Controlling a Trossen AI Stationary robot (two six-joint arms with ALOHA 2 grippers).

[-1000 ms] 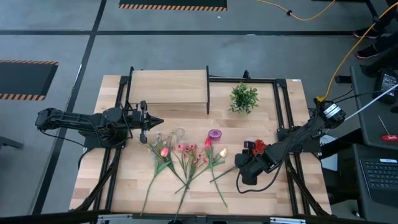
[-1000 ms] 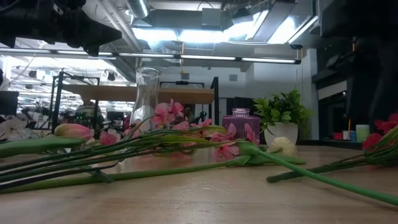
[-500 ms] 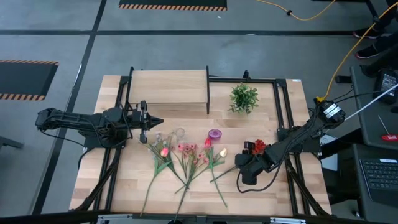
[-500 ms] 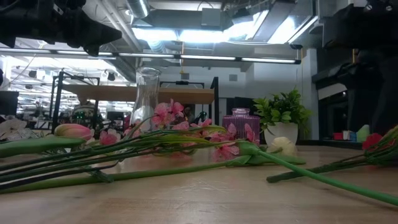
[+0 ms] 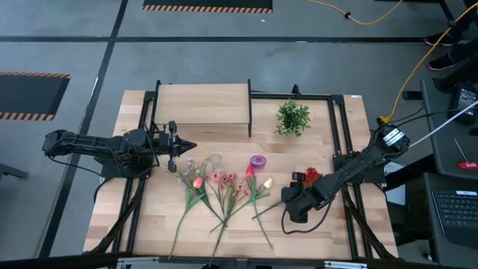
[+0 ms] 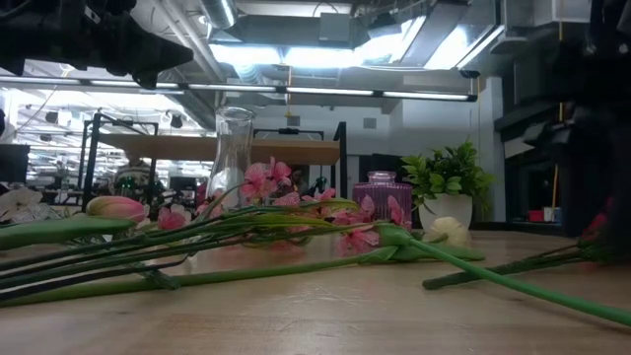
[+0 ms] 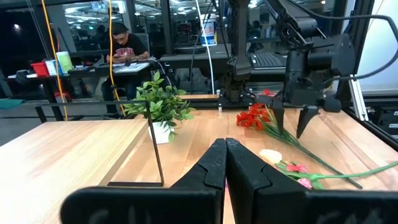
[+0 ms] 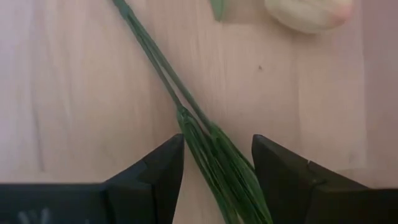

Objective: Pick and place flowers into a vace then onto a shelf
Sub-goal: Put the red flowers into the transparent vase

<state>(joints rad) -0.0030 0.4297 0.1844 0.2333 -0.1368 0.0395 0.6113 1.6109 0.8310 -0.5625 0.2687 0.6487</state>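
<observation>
right gripper (image 5: 287, 206) hung low over the table (image 5: 149, 224), fingers (image 8: 155, 168) apart on either side of a green stem (image 8: 214, 155), not closed on it. red flower (image 5: 309, 176) lay just beside that arm. other flowers (image 5: 224, 187) lay spread mid-table, with a clear vase (image 6: 233, 148) and a purple jar (image 5: 258, 161) near them. left gripper (image 5: 182, 146) sat shut and empty, near the shelf (image 5: 202, 104). green plant (image 5: 292, 117) stood at the back.
</observation>
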